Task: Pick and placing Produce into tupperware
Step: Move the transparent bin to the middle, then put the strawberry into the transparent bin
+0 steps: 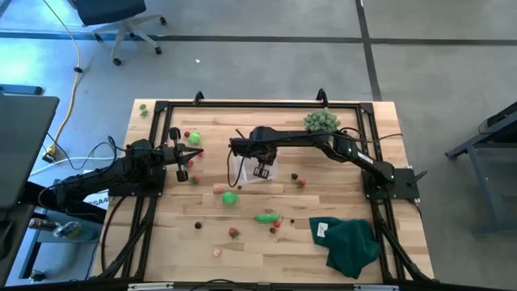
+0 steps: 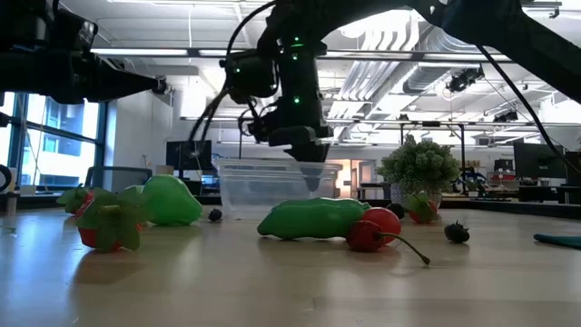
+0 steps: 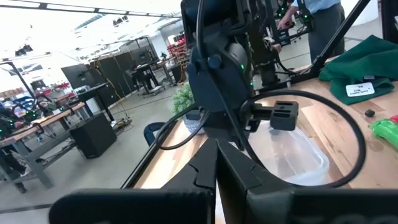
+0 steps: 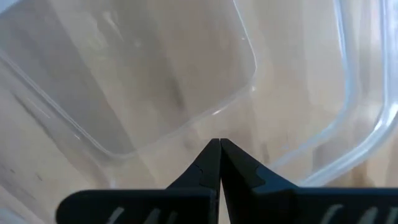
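Right gripper [image 1: 260,170]: fingers pressed together, empty, hanging directly over the tupperware [image 1: 252,171] at mid-table. Tupperware appeared empty, though clear walls made this uncertain. Produce lay scattered nearer the front edge; the green elongated piece [image 1: 266,217] lay crosswise. Left gripper [image 1: 182,154]: closed, waiting at left.

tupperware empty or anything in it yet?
Looks empty: the tupperware shows only bare wood through its clear floor in the right wrist view.

Light wooden slatted worktop [image 1: 170,242] under a black tube frame [image 1: 242,104]. Spiky grey-green bushy ball [image 1: 321,121] near far edge. Crumpled dark green cloth [image 1: 349,244] with white label [image 1: 321,230], near right corner. Grey office chair [image 1: 121,24] on floor beyond.
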You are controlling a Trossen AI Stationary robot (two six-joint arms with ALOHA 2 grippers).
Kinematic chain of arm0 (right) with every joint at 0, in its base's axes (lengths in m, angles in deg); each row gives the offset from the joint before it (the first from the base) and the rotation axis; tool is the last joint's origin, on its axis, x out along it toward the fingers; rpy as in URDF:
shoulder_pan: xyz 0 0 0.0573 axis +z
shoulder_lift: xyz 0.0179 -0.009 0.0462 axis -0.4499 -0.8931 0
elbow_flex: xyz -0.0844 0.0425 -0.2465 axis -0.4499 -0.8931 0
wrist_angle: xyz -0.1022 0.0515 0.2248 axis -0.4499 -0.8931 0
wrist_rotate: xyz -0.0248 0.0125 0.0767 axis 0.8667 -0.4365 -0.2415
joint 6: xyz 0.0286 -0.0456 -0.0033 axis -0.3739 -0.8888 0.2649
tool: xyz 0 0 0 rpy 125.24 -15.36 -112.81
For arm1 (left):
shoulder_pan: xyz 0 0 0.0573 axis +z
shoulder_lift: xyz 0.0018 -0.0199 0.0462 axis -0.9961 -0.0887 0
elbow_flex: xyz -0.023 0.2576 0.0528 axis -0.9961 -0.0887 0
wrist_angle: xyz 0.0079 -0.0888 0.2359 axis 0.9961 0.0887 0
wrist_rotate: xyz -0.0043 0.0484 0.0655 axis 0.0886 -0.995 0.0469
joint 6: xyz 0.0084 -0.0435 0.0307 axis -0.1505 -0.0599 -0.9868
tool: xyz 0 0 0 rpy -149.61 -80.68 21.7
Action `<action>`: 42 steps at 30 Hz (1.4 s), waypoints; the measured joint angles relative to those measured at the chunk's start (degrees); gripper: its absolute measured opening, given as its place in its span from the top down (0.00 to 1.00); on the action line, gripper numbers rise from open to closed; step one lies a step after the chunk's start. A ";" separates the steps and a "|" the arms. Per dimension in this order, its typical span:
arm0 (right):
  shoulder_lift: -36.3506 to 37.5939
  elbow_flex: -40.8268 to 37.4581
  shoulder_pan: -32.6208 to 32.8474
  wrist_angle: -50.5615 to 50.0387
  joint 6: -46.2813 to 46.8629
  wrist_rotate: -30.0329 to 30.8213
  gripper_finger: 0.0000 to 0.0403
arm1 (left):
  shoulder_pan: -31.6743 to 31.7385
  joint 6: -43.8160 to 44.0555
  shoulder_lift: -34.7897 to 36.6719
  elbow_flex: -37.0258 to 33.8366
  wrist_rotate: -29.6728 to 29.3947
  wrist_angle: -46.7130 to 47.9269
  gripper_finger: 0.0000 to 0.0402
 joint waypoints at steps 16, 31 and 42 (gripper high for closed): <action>0.01 0.00 0.20 -0.95 1.25 4.03 1.00 | 0.00 0.02 0.00 0.00 0.00 -0.02 1.00; 11.83 0.02 0.70 7.80 -1.73 2.68 1.00 | 0.04 -2.23 -11.96 20.22 3.63 15.24 1.00; 32.18 -9.09 6.30 14.90 -2.60 8.46 1.00 | 0.04 -7.98 -26.69 36.98 1.16 29.18 1.00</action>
